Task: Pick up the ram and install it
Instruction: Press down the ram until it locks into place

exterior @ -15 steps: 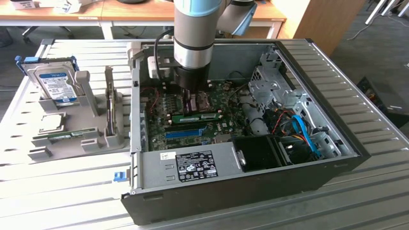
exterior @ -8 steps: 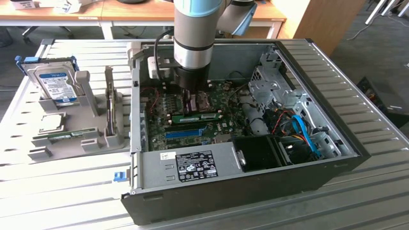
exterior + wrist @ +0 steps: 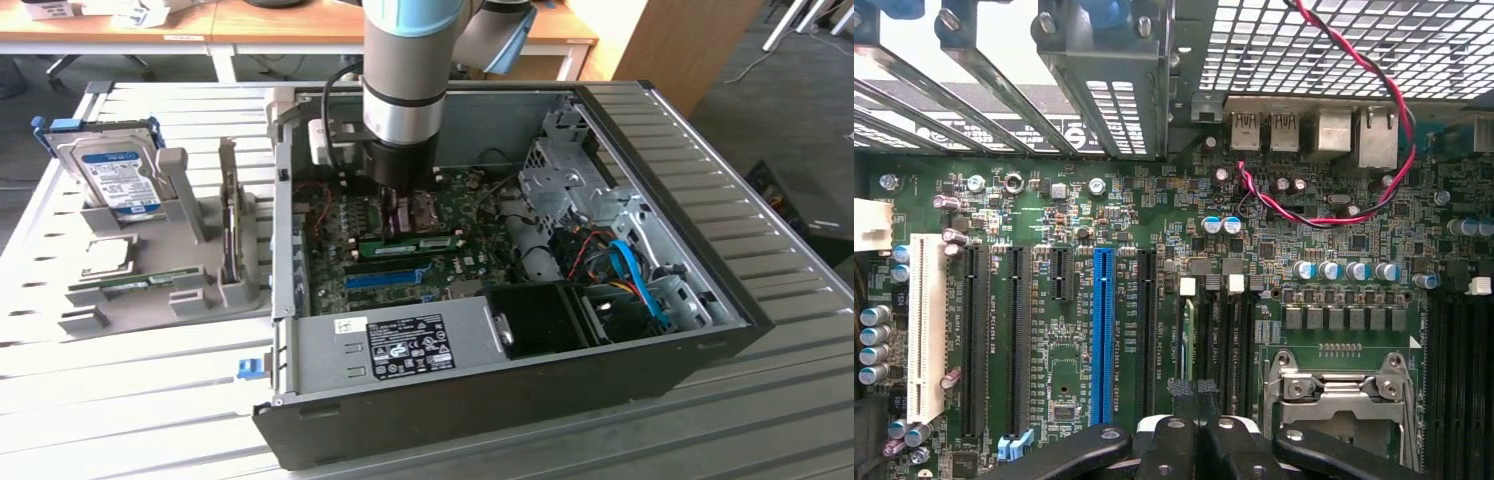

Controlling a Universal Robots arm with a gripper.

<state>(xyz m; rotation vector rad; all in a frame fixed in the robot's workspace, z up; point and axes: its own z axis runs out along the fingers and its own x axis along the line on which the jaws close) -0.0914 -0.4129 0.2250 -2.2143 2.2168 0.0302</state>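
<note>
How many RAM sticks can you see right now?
2. One ram sits on the motherboard just below the gripper; another stick lies in the grey holder at the exterior view's left. The arm may hide more.

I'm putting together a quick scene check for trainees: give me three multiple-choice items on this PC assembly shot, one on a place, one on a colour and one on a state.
1. Where is the hard drive relative to the computer case?
A. inside it
B. in the grey holder, to the exterior view's left of it
C. on top of it

2. What colour is the one bright long slot among the black ones on the motherboard?
A. red
B. yellow
C. blue

3. How is the pincer?
A. shut
B. wide open
C. clamped on the hard drive

Answers:
1. B, since the drive stands upright in the holder outside the case.
2. C, since the wrist view shows a blue slot.
3. A, since its fingertips meet above the board.
</note>
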